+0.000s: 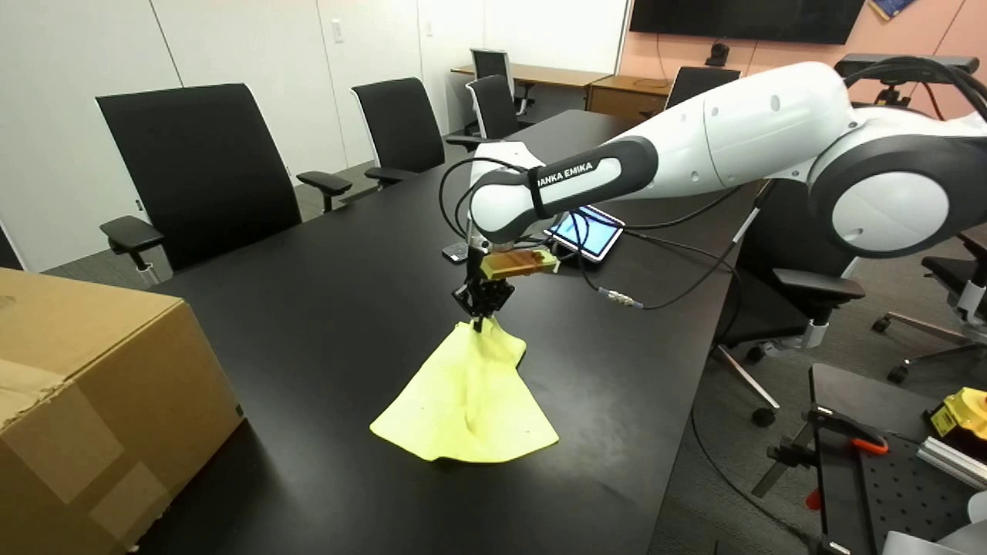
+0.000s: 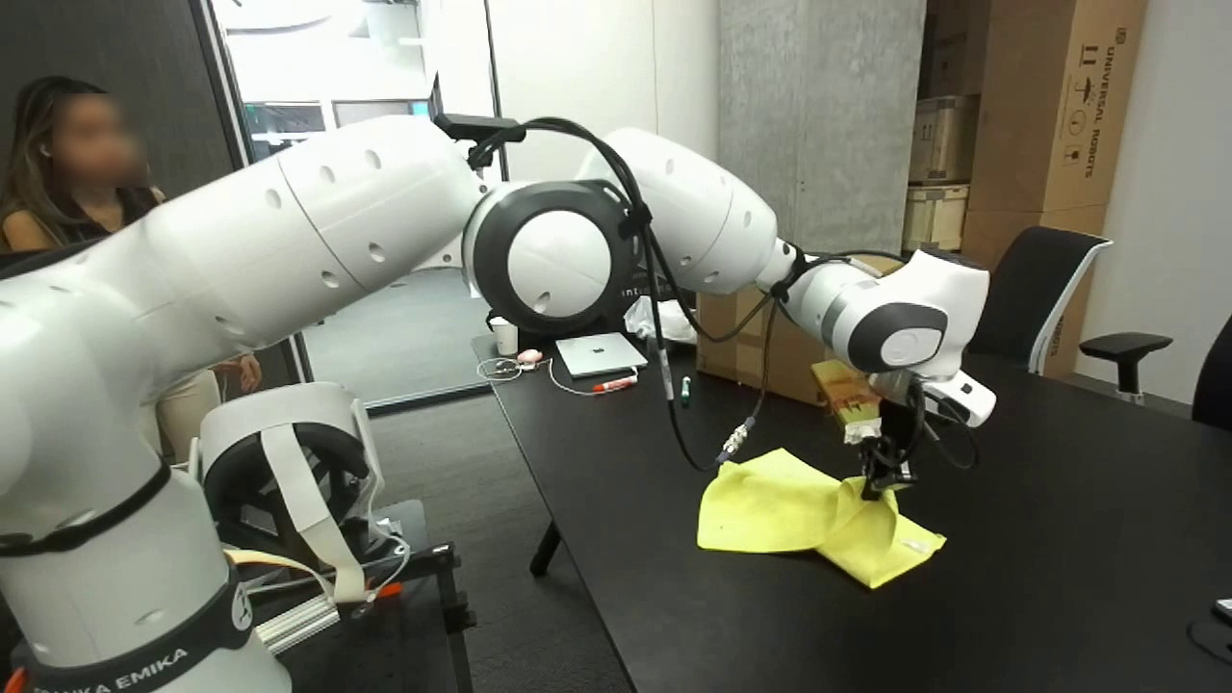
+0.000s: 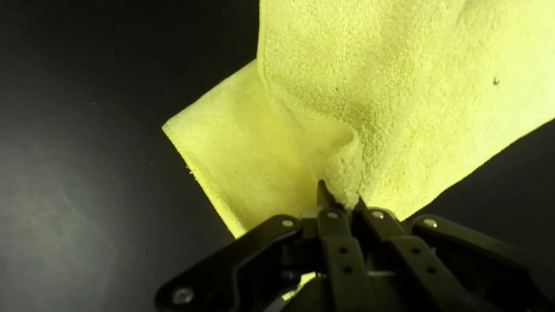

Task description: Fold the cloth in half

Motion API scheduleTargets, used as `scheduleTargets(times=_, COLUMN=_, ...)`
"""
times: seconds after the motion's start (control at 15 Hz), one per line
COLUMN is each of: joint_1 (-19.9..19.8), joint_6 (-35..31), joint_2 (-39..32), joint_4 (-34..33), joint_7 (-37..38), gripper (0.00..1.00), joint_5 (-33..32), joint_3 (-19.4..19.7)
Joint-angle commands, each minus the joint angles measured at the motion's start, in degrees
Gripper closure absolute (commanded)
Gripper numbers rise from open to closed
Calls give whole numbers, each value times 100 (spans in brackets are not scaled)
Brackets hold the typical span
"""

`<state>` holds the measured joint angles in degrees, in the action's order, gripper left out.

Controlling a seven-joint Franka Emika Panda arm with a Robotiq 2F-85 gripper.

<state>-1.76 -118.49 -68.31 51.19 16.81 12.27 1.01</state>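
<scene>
Gripper pinches yel. cloth on blk. table, w/ laptop well apart.

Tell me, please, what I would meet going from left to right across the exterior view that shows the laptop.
In that view: person, white cup, laptop, yellow cloth, black chair.

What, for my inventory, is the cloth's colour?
Light yellow; the cloth shows best in the wrist view.

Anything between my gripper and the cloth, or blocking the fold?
Nothing visible. The gripper pinches a raised part of the cloth directly, and no obstacle to the fold shows. The cardboard box stands on the table, apart from the cloth.
</scene>
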Motion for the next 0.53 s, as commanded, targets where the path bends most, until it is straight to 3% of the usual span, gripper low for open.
scheduleTargets(times=0.0, joint_1=157, joint_6=-257, joint_2=-511, joint_4=-786, joint_7=706, gripper=68, joint_5=-186, joint_3=184)
scheduleTargets(times=0.13, joint_1=158, joint_6=-422, joint_2=-546, joint_4=-826, joint_7=899, gripper=58, joint_5=-202, joint_3=202)
scheduleTargets(times=0.47, joint_1=79, joint_6=-943, joint_2=-264, joint_4=-559, joint_7=1075, gripper=20, joint_5=-71, joint_3=191)
